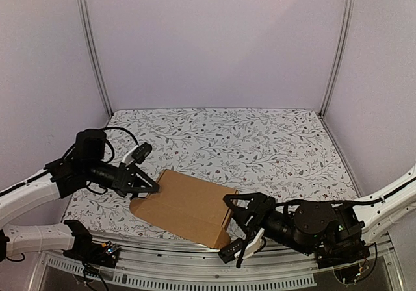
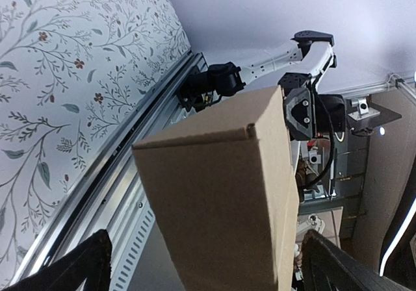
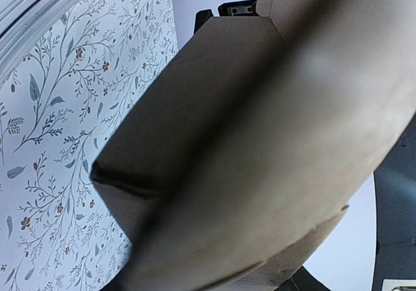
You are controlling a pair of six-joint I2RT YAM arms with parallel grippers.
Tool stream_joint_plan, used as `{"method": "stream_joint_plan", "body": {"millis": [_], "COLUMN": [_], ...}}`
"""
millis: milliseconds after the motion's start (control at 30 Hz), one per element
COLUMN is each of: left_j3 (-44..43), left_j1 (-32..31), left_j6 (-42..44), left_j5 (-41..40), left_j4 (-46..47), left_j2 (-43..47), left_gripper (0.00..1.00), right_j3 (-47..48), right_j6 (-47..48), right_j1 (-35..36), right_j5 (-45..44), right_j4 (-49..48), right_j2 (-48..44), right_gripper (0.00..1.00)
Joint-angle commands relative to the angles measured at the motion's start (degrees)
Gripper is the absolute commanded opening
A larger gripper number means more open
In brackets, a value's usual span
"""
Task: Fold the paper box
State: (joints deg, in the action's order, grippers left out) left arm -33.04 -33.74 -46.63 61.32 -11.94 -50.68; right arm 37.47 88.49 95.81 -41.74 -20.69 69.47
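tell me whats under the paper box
The paper box lies over the floral table cover, its near corner overhanging the metal rail. The area directly beneath it is hidden, so whether anything sits there, or it touches the cover, can't be seen.

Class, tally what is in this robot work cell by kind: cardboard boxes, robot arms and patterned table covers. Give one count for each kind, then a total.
Paper box: 1
Robot arms: 2 (left arm, right arm)
Patterned table cover: 1
Total: 4
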Motion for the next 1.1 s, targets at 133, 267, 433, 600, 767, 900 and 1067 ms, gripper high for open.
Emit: {"method": "stream_joint_plan", "body": {"millis": [133, 267, 433, 600, 767, 900, 1067], "left_j3": [-9.02, -11.51, -11.16, -10.12, -7.67, -7.29, -8.28], "left_j1": [0.95, 0.95, 0.95, 0.95, 0.82, -1.59, -7.90], "left_j6": [10.47, 13.32, 15.04, 15.36, 13.84, 13.82, 17.51], "left_j5": [-23.68, -29.88, -32.07, -32.33, -29.33, -29.91, -40.93], "left_j4": [-17.88, -20.81, -19.74, -17.35, -12.17, -10.66, -12.71], "left_j2": [9.42, 13.08, 15.47, 15.17, 12.68, 8.46, 5.15], "left_gripper": [0.99, 1.00, 1.00, 1.00, 1.00, 1.00, 1.00], "right_j3": [2.08, 3.47, 4.01, 2.85, -0.79, -3.28, -7.04], "right_j6": [-24.41, -37.25, -53.68, -66.65, -75.68, -80.59, -85.37], "right_j1": [0.50, -0.86, -8.10, -19.22, -27.11, -31.02, -34.32], "right_j5": [-0.75, 3.95, 16.35, 35.15, 49.92, 60.03, 66.02], "right_j4": [14.91, 22.95, 28.02, 27.73, 21.38, 15.66, 8.22], "right_j2": [-5.01, -6.55, -7.82, -8.34, -7.03, -4.98, -2.29], "right_gripper": [0.35, 0.35, 0.35, 0.30, 0.30, 0.29, 0.29]}}
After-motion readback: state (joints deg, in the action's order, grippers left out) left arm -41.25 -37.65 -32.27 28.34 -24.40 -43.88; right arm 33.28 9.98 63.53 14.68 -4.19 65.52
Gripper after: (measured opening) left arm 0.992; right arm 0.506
